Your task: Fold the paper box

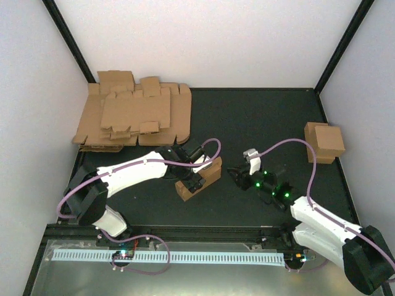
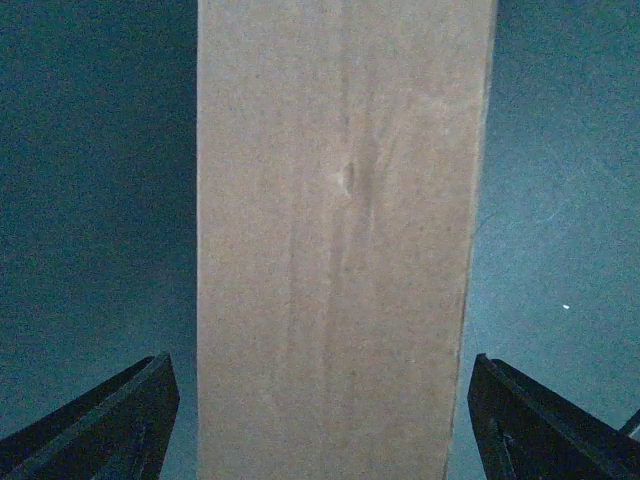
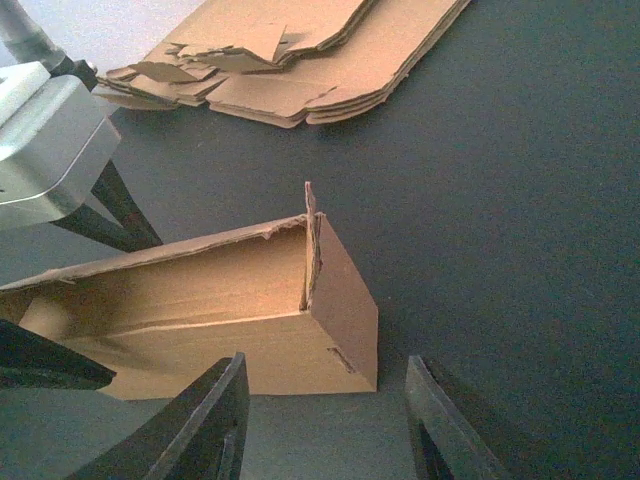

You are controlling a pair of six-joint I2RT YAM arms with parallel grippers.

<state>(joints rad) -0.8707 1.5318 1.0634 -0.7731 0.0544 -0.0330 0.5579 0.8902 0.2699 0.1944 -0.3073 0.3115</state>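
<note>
While my left claw point(image 2: 318, 425) straddles the box point(image 1: 200, 179) on the tabletop point(image 1: 259, 123), wide open and gripping nothing, my right claw point(image 3: 325, 420) hangs half-open, empty. Unheld, the box may spring apart.

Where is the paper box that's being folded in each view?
Top external: paper box sits left of centre, below the blank pile.
Left wrist: it fills the middle of the picture from top to bottom.
Right wrist: lower left, with its open inside showing.
Shared landmark: the blank pile, upper left in top external and along the top edge in right wrist; it is not in left wrist.
</note>
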